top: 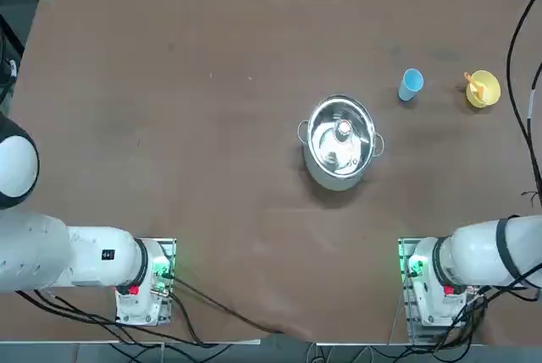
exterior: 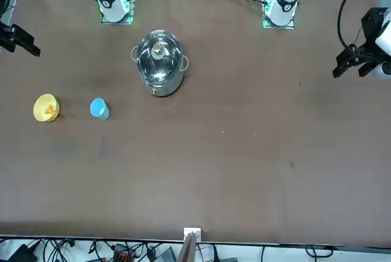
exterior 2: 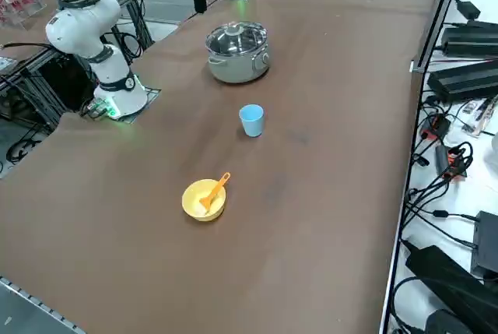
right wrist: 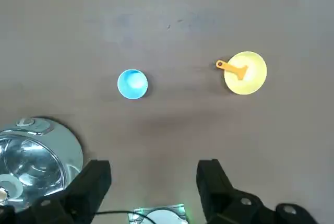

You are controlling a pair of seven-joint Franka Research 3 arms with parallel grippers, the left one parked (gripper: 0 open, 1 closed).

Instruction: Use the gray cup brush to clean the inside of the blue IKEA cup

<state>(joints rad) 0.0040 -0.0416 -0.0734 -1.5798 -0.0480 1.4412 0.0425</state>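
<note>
blue cup (right wrist: 132, 84), orange-handled brush (right wrist: 232, 69) in yellow cup (right wrist: 254, 80)

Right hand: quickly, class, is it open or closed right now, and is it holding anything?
Right hand: open, holding nothing.

the small cup (top: 412, 84) at upper right of the top view is plain light blue; the bowl (top: 485, 90) at that frame's right edge area is pale yellow, with an orange-handled brush (exterior 2: 216, 190); the lidded pot (top: 340, 141) right of centre is grey and silver; the tabletop (top: 212, 126) across the middle is brown.
</note>
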